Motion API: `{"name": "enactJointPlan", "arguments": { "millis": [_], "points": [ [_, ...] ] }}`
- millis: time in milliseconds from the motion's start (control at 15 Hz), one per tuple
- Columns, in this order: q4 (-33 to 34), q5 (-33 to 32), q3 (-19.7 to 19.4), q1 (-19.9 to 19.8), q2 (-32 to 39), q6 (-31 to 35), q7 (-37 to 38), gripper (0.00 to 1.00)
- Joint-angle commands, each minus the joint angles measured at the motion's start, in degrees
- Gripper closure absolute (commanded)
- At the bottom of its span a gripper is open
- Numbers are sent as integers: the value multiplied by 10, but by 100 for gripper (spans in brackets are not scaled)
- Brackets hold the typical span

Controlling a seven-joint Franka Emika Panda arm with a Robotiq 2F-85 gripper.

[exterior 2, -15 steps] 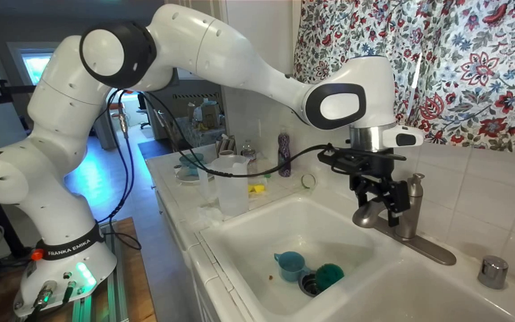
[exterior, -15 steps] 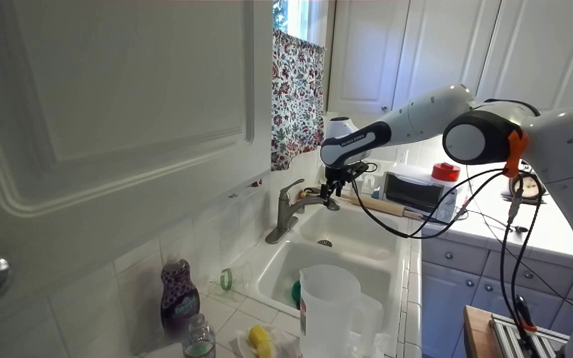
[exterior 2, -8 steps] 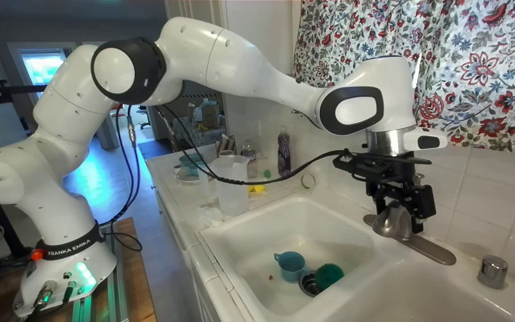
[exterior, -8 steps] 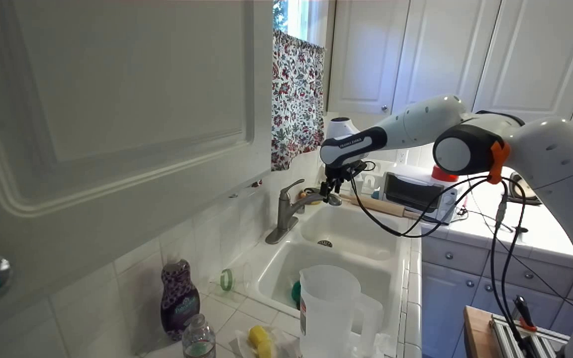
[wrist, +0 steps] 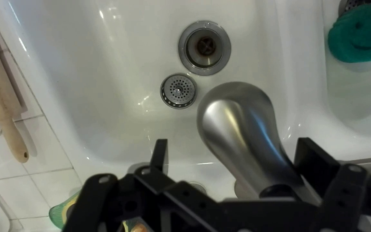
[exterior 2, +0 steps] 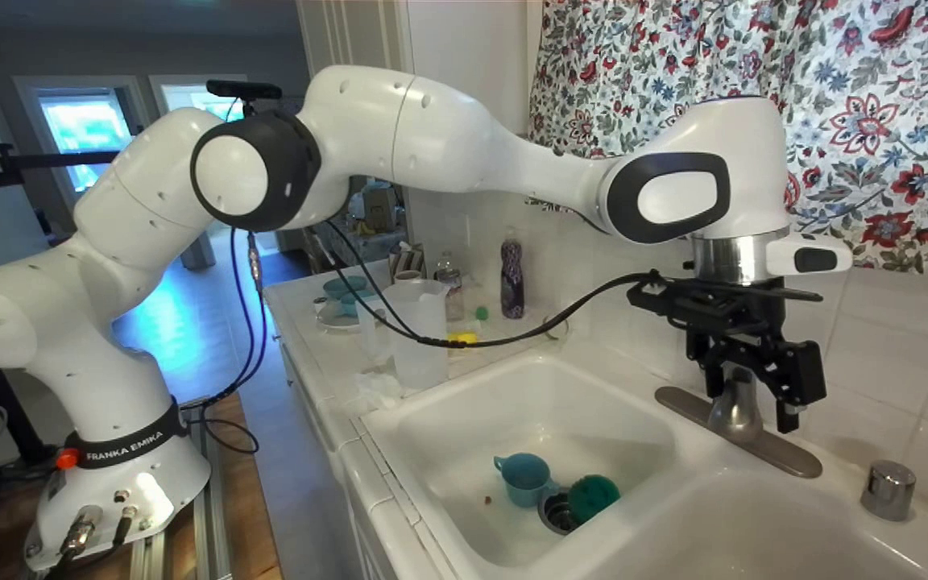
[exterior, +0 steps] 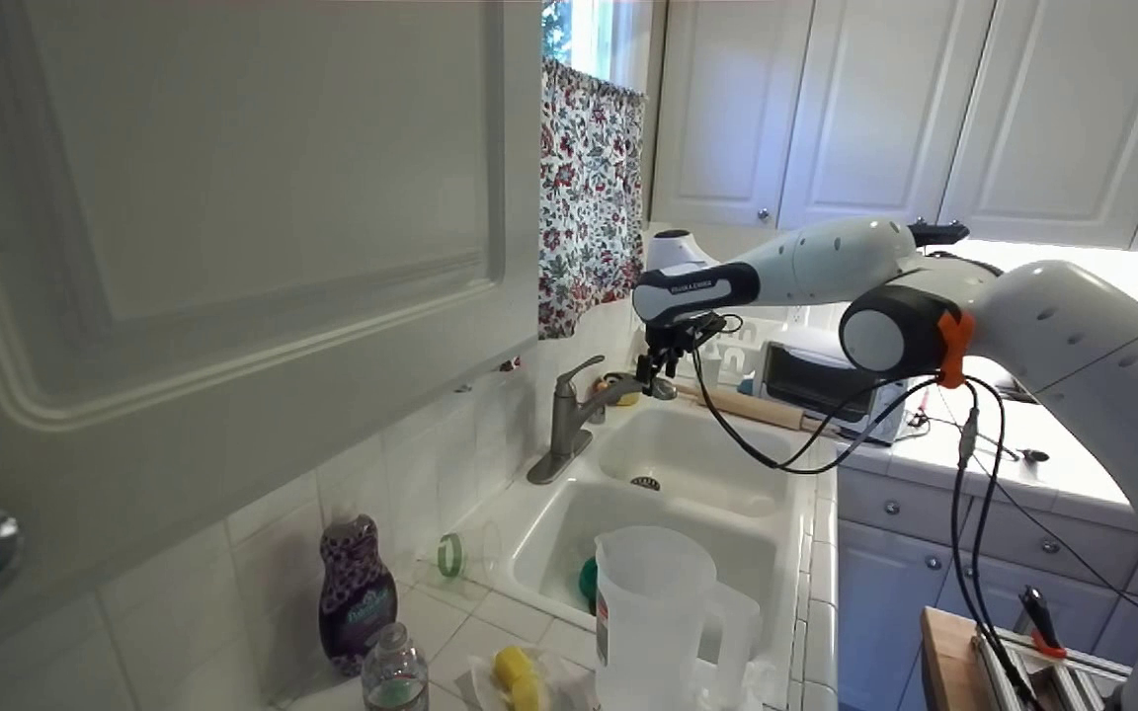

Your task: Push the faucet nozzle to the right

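The faucet nozzle is a silver-grey spout with a rounded end, seen from above in the wrist view. It also shows in both exterior views, as a spout from its upright base and as a rounded head. My gripper is open around the nozzle. The right-hand finger in the wrist view lies against or very near the nozzle's side. The left-hand finger stands well apart from it. The gripper also shows in both exterior views. The faucet's upright base is mostly hidden behind the gripper in an exterior view.
The nozzle's end is over the basin with a drain and a loose strainer, beside the divider. The neighbouring basin holds a blue cup and a green scrubber. A metal cap, rolling pin and pitcher stand around.
My gripper has moved right in an exterior view, and the nozzle has swung right with it, from over the cup's basin towards the divider and the other basin. The arm's elbow has lowered.
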Motion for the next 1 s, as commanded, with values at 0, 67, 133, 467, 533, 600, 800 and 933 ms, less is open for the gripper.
{"name": "enactJointPlan", "arguments": {
  "millis": [0,67,133,467,533,600,800,933],
  "points": [
    [105,8,3,-18,57,-39,-2,0],
    [104,2,11,-21,55,-40,4,0],
    [113,1,10,-21,60,-44,10,0],
    [23,-37,-14,8,-5,-42,-59,0],
    [-3,-45,-12,11,-24,-39,-88,0],
    [-28,-50,-11,14,-43,-41,-112,0],
    [-107,-54,-10,29,-102,-60,-142,0],
    [-154,-50,-13,40,-137,-55,-125,0]
  ]
}}
